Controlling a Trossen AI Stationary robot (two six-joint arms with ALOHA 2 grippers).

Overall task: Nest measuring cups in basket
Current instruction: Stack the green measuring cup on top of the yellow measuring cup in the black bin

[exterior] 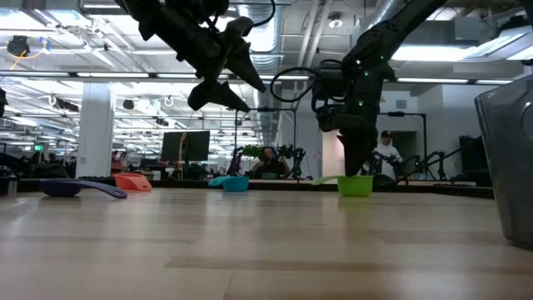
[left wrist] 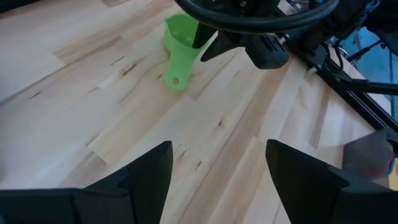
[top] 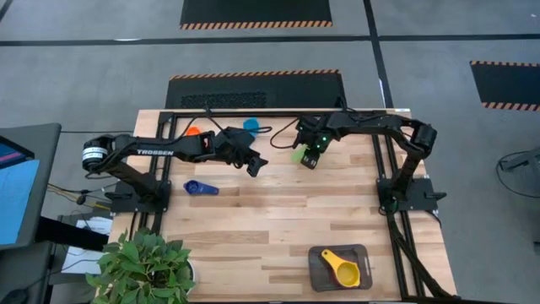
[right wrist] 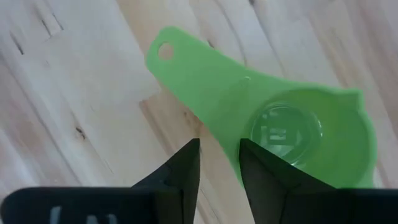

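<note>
The green measuring cup stands on its base on the table, toward the far side, handle pointing to the near-left. My right gripper reaches down onto it, its fingers nearly together. My left gripper hangs open above the table, left of the green cup. A dark blue cup, an orange cup and a light blue cup lie on the table. The dark grey basket sits at the near right with a yellow cup in it. No red cup shows. My right gripper comes from above, pointing down, onto the green cup where its handle widens into the bowl. One finger stands over the green plastic, the other over the wood just outside its edge. The cup's base stays on the table.
The black frame rails of both arms border the working area at the left, right and far sides. A potted plant stands at the near left corner. Bare wood lies between the cups and the basket.
</note>
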